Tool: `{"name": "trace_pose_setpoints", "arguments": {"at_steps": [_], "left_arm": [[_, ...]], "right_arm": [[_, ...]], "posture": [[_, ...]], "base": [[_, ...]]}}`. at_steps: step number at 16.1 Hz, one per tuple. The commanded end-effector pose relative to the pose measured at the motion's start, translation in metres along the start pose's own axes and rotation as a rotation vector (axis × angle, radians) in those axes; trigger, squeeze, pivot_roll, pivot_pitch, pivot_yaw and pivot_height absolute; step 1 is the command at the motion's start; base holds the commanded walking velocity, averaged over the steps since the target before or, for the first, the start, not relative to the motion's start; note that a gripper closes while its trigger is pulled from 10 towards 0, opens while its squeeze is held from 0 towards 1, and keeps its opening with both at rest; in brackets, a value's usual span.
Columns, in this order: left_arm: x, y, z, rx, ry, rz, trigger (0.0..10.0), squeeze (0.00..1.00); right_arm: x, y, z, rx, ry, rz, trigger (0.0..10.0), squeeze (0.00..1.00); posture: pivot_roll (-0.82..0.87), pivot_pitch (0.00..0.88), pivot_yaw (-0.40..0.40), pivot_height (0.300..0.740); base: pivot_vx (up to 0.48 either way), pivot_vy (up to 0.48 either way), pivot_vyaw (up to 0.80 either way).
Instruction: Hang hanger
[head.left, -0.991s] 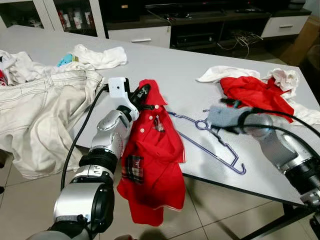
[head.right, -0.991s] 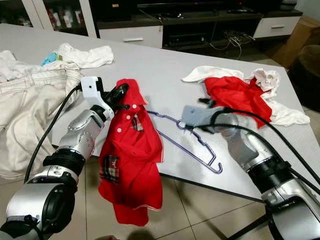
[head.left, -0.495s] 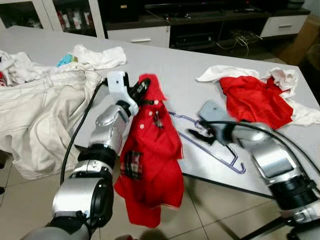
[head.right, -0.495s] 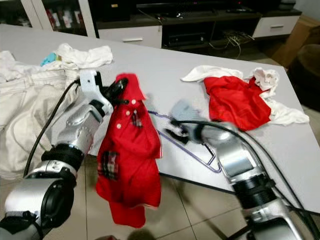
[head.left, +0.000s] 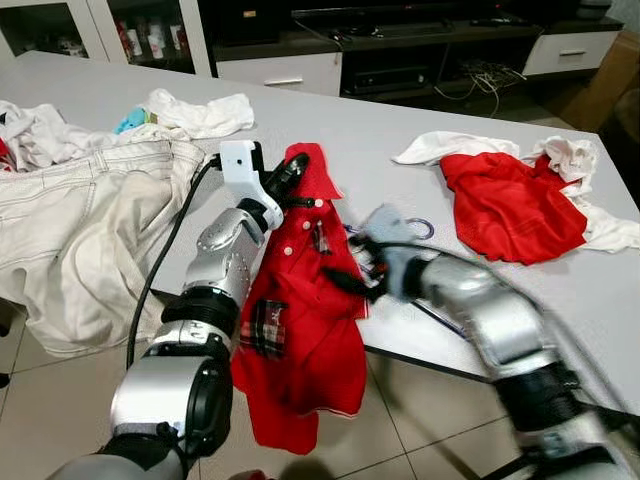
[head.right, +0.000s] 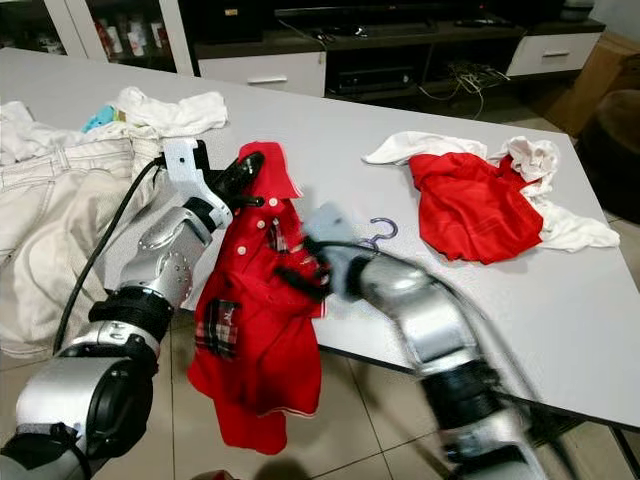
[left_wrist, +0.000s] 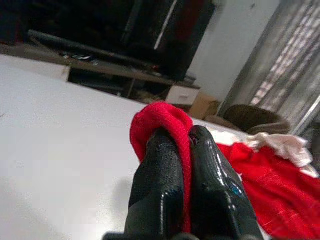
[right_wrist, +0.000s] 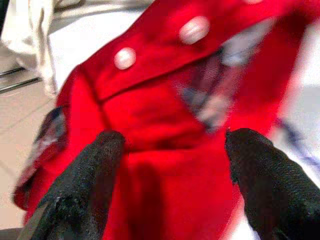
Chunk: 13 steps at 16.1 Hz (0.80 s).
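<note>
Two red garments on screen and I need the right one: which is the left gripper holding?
The red buttoned shirt hanging over the table's near edge; the left gripper pinches its collar. The other red garment lies crumpled, untouched, farther right.

Beige trousers (head.left: 70, 215), white cloths (head.left: 200, 112), crumpled red garment (head.left: 510, 205) on white table (head.left: 330, 130)

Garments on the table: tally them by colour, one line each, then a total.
Red: 2, the red shirt pinched by the left gripper and the red garment further right.
White: 3, the white cloth, the white bundle and the white garment.
Cream: 1, the cream trousers.
Total: 6
</note>
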<state>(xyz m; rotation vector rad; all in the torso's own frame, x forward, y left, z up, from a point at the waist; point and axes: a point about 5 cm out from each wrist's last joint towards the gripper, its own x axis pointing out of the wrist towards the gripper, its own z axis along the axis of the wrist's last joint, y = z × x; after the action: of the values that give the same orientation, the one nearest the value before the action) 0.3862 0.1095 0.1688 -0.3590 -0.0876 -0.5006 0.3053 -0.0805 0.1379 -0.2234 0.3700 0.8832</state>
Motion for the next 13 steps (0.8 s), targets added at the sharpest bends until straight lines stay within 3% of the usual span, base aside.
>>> {"name": "trace_pose_setpoints", "arguments": {"at_steps": [1,2,3,7,8,9,11,12,13], "left_arm": [[0.003,-0.003,0.011,0.010,-0.047,-0.024,0.0,0.00],[0.002,-0.004,0.010,0.008,-0.047,-0.027,0.0,0.00],[0.003,-0.008,0.009,-0.007,-0.053,-0.051,0.0,0.00],[0.002,-0.014,0.008,-0.039,-0.065,-0.083,0.0,0.00],[0.001,-0.014,0.008,-0.040,-0.066,-0.083,0.0,0.00],[0.001,-0.015,0.008,-0.052,-0.072,-0.084,0.0,0.00],[-0.001,-0.015,0.010,-0.063,-0.081,-0.088,0.0,0.00],[-0.003,-0.014,0.012,-0.079,-0.094,-0.085,0.0,0.00],[-0.003,-0.013,0.013,-0.081,-0.097,-0.084,0.0,0.00]], "right_arm": [[0.003,0.001,-0.005,0.029,0.024,-0.007,10.0,0.00],[0.004,0.002,-0.006,0.040,0.027,-0.005,10.0,0.00],[0.011,0.009,-0.011,0.133,0.023,0.009,10.0,0.00],[0.028,0.009,-0.025,0.227,0.062,-0.081,10.0,0.00],[0.030,0.007,-0.025,0.243,0.057,-0.096,4.7,0.00],[0.029,-0.005,-0.022,0.315,0.016,-0.199,0.0,0.00],[0.024,-0.024,-0.023,0.380,-0.014,-0.347,0.0,0.00],[0.014,-0.042,-0.026,0.436,-0.043,-0.485,0.0,0.00],[0.012,-0.045,-0.026,0.438,-0.047,-0.506,0.0,0.00]], "posture": [[-0.08,0.000,0.007,0.740],[-0.08,0.000,0.007,0.740],[-0.08,0.000,0.008,0.740],[-0.08,0.000,0.009,0.740],[-0.08,0.000,0.009,0.740],[-0.08,0.000,0.006,0.740],[-0.07,0.000,0.003,0.740],[-0.07,0.000,0.001,0.740],[-0.08,0.000,0.001,0.740]], "base": [[0.000,0.000,0.00],[0.000,0.000,0.00],[0.000,0.000,0.00],[0.000,0.000,0.00],[0.000,0.000,0.00],[0.000,0.000,0.00],[0.000,0.000,0.00],[0.000,0.000,0.00],[0.000,0.000,0.00]]}}
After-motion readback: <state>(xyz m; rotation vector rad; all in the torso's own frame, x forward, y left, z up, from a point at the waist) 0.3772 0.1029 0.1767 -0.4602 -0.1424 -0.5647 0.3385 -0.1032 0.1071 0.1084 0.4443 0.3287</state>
